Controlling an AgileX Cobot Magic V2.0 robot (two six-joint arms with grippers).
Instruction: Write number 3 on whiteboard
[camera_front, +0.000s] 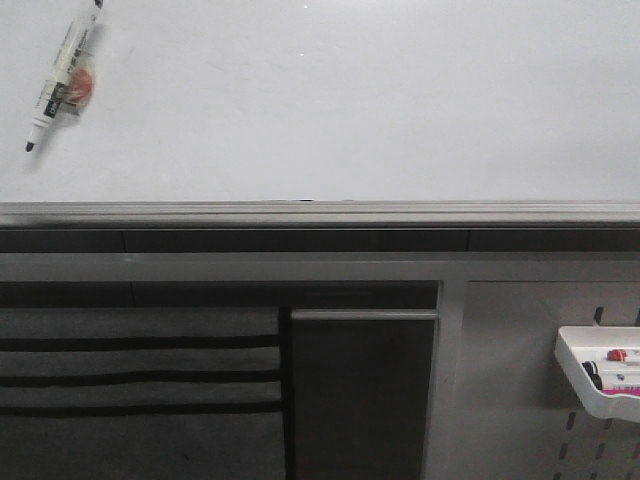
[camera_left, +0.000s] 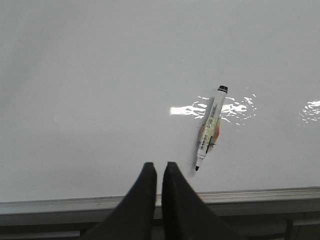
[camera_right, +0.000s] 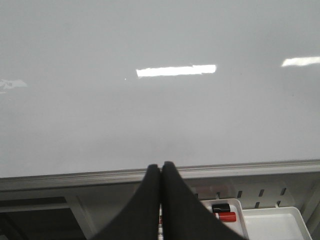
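The whiteboard (camera_front: 350, 100) is a glossy white surface filling the width of the front view, and no number 3 shows on it. A black-tipped marker (camera_front: 62, 75) with its cap off lies on the board at the far left, tip toward the near rail. In the left wrist view my left gripper (camera_left: 159, 166) is empty, its jaws almost together over the board's near edge, with the marker (camera_left: 210, 129) lying apart from it. My right gripper (camera_right: 161, 166) is shut and empty at the board's (camera_right: 150, 110) near edge. Neither gripper shows in the front view.
A grey metal rail (camera_front: 320, 212) runs along the board's near edge. Below it at the right hangs a small white tray (camera_front: 600, 375) with markers, among them a red-capped one (camera_right: 226, 216). Grey panels and a pegboard lie below the rail.
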